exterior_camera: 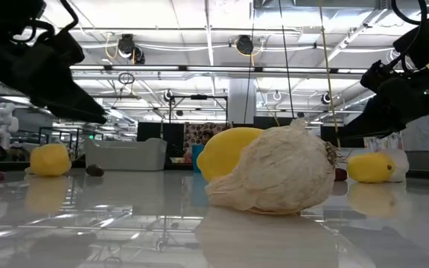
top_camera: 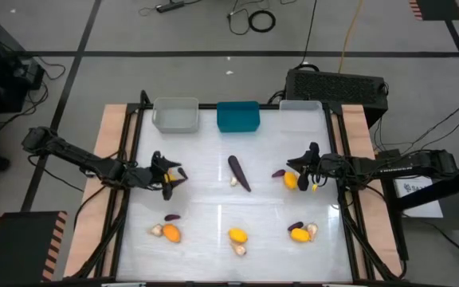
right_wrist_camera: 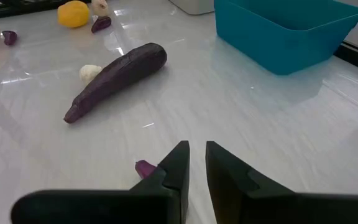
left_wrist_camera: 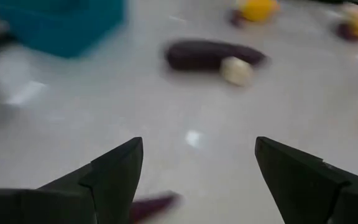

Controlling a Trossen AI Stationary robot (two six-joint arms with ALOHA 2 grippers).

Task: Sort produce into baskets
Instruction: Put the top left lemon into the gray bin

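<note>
**Both arms low over a desk strewn with produce**

We see a white desk [top_camera: 205,199] with three baskets along its far edge: grey [top_camera: 175,115], teal [top_camera: 238,116] and translucent white [top_camera: 301,106]. A long purple eggplant [top_camera: 239,173] lies mid-desk, touching a garlic bulb [top_camera: 233,182]. Yellow fruits, bulbs and small purple pieces lie scattered along the near side. The left gripper [top_camera: 168,177] sits low at the desk's left, its jaws apart, over a small purple piece [left_wrist_camera: 154,206]. The right gripper [top_camera: 303,170] sits at the right, jaws nearly together, beside a yellow fruit [top_camera: 291,181].
</note>
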